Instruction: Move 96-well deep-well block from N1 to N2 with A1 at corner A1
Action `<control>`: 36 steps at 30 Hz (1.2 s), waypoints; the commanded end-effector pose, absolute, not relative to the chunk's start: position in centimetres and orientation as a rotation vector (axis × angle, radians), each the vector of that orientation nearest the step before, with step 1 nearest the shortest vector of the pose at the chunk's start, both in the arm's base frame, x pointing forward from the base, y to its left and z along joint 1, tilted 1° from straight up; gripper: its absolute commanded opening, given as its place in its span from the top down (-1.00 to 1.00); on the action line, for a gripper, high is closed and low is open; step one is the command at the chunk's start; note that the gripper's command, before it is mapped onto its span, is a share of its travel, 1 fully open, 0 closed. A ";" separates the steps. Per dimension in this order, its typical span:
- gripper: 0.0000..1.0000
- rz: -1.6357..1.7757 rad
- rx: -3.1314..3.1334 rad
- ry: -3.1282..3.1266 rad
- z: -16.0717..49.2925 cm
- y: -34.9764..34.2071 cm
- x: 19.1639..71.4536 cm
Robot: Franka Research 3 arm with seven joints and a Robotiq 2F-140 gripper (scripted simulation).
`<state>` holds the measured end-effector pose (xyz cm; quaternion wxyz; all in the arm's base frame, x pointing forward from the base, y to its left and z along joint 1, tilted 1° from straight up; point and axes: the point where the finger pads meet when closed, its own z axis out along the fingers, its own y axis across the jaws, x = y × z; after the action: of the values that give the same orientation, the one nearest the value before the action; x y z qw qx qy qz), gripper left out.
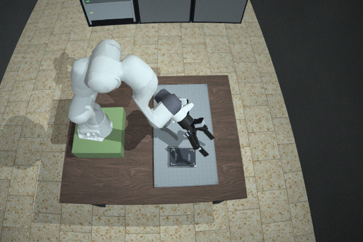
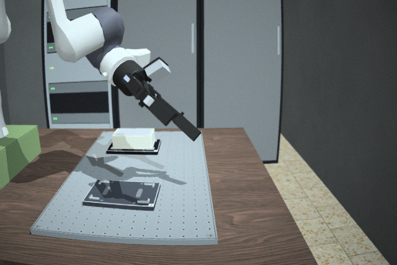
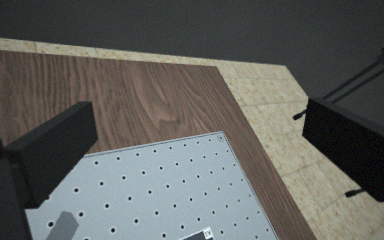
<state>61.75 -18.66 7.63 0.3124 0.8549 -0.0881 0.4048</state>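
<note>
Gripper (image 2: pixel 187 130), jaws wide and empty, hangs tilted right of the deep-well block (image 2: pixel 133 138) on nest N1 (image 2: pixel 110 151); a slanted descent risks knocking the block askew.

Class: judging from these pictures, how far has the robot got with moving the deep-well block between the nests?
Done: nothing yet. The block sits in the far nest. In hand: the gripper, open and holding nothing, hangs tilted above the perforated plate. Left: grasp, carry, and seat the block in the unoccupied near nest.
</note>
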 end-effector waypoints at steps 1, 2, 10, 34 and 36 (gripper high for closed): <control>-1.00 0.917 2.261 -0.171 7.0 -18.3 60.6; -1.00 0.891 2.269 -0.179 6.9 -18.0 60.2; -1.00 0.705 2.343 -0.230 5.7 -15.3 57.5; -1.00 0.350 2.576 -0.288 3.4 -6.5 52.4; -1.00 0.337 2.588 -0.289 3.4 -6.1 52.2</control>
<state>52.80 -6.75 3.55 0.2579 0.9395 -0.1518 0.1669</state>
